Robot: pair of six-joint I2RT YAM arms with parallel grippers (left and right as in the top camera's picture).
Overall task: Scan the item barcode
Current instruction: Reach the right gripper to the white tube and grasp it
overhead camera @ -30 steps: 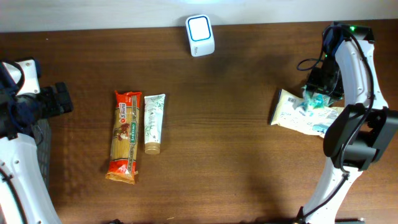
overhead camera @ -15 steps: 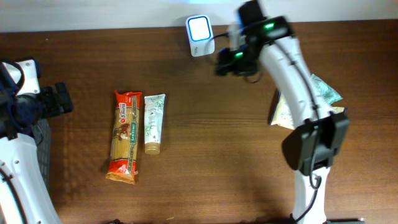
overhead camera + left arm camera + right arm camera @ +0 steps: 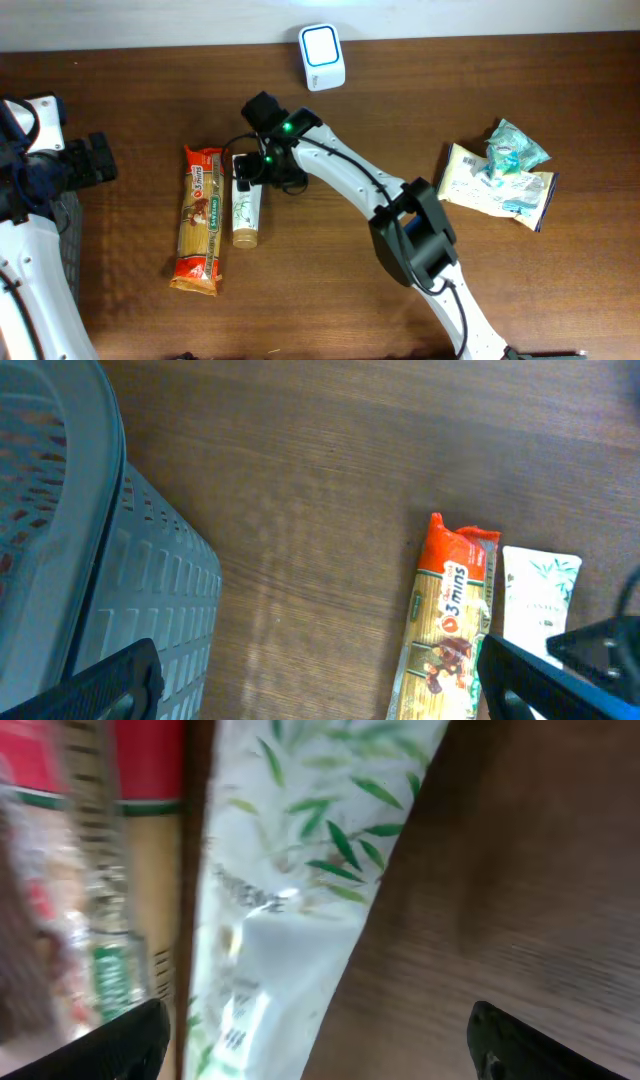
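dark wood-grain table (image 3: 420,110), white scanner (image 3: 322,45) near its far edge

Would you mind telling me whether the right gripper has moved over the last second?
Yes. The right gripper swung leftward, from the packets right of the scanner to the white tube left of it.

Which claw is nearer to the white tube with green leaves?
Right. The right claw hovers over the flat end of the tube; the left claw sits far left, beyond the pasta packet.
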